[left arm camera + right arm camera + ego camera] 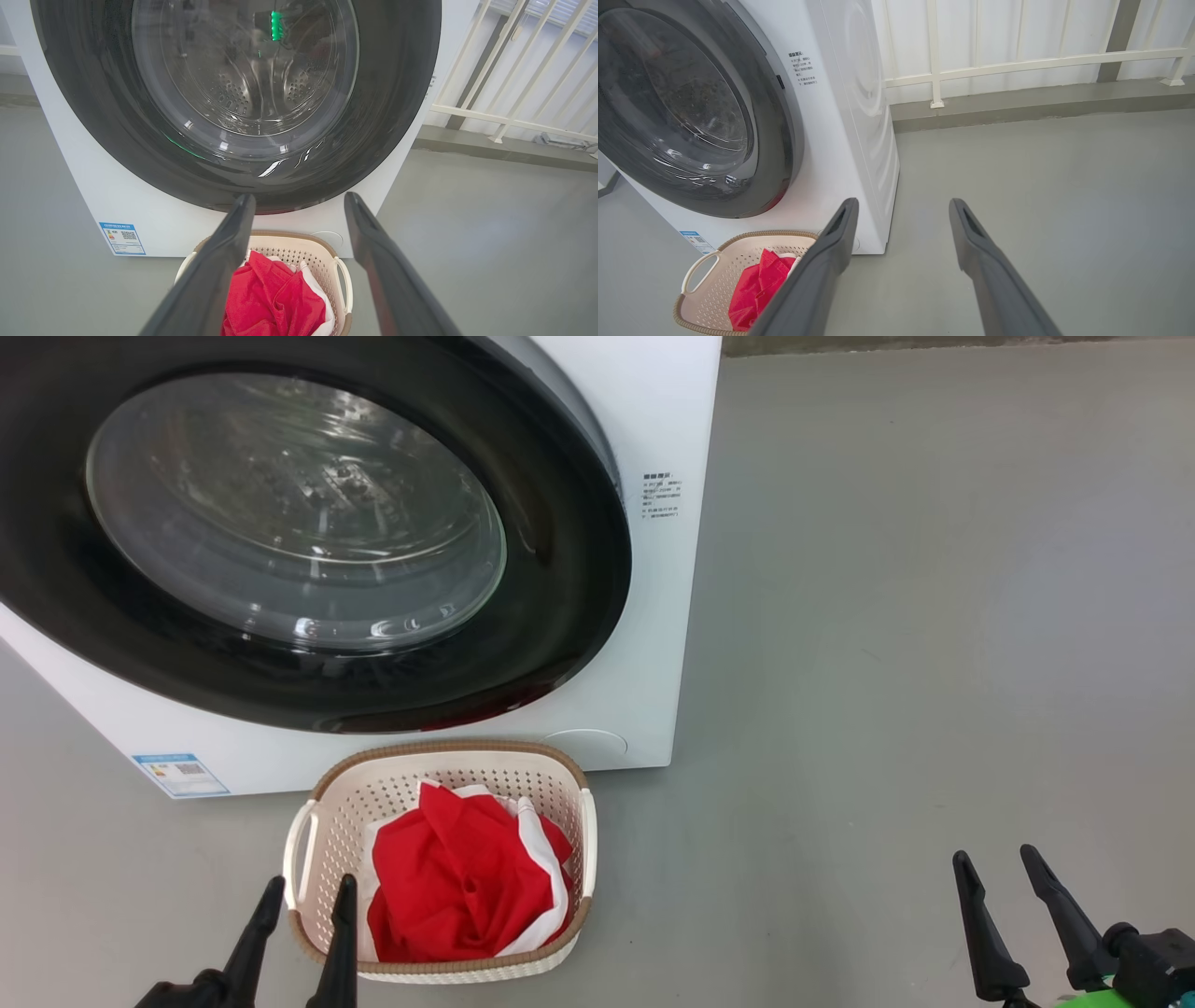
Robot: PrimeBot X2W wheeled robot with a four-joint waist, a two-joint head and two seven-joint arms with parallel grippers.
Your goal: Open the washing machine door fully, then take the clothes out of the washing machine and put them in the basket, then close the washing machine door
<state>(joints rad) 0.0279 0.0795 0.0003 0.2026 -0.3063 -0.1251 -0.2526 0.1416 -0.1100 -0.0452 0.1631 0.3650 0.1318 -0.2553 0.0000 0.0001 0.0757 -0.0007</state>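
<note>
The white washing machine (653, 644) (93, 196) (850, 140) fills the upper left, and its black-rimmed round door (308, 532) (238, 93) (691, 112) lies closed against the front. Through the glass I see bare steel drum. On the floor in front stands the cream basket (322, 840) (322, 261) (705, 289) holding red clothes (462, 882) (275, 298) (754, 289) with white trim. My left gripper (308, 891) (299, 200) is open at the basket's near left rim, nothing between its fingers. To the right, over bare floor, my right gripper (994, 859) (903, 205) is open and empty.
Grey floor (934, 616) spreads wide to the right of the machine. A white railing (1017, 63) and a low grey kerb (1041, 105) run behind it. A blue label (180, 775) sits low on the machine's front.
</note>
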